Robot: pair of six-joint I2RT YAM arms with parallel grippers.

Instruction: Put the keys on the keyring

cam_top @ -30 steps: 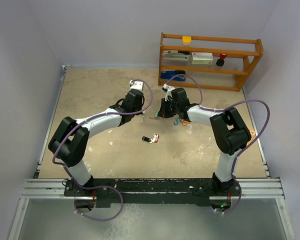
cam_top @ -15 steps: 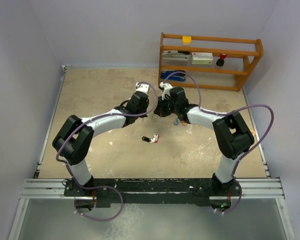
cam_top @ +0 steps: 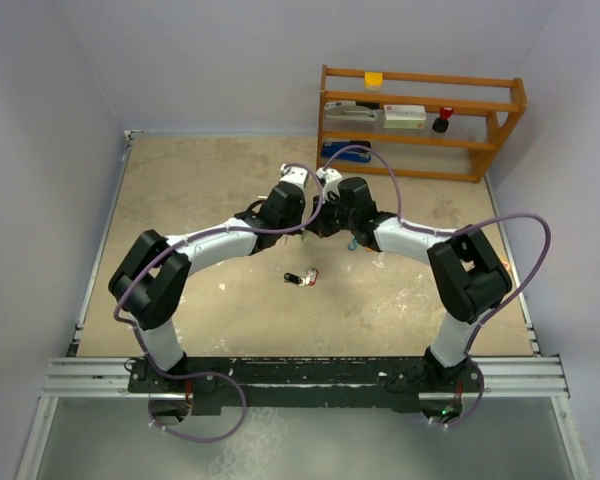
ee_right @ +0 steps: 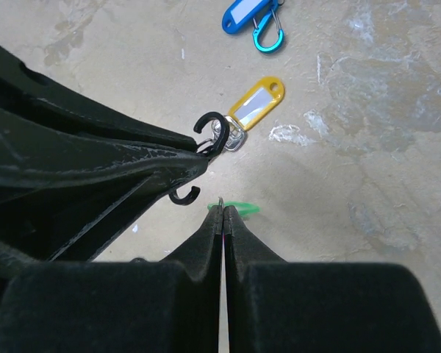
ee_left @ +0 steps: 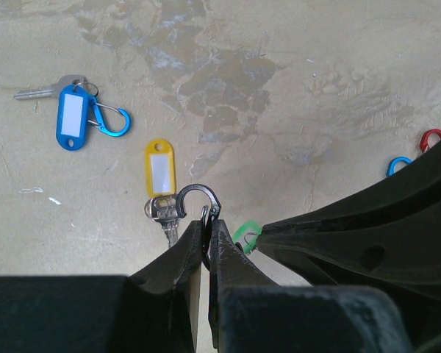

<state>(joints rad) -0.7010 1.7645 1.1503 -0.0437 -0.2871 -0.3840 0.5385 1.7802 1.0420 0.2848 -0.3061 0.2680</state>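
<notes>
Mid-worktop [cam_top: 200,180], the left gripper [ee_left: 209,219] pinches a black keyring [ee_left: 195,187], its jaws nearly closed. The yellow-tagged key [ee_left: 160,165] lies just beside the hook; whether it is threaded cannot be told. The right gripper [ee_right: 223,212], clamped tight and nose to nose with its partner, shows a green sliver [ee_right: 241,208] at its tips, grip uncertain. Threading well likely means holding the hook's gap steady and feeding slowly. The blue-tagged key [ee_left: 72,118] lies apart, one more key lies nearer the bases, and the shelf [cam_top: 420,120] stands well clear.
</notes>
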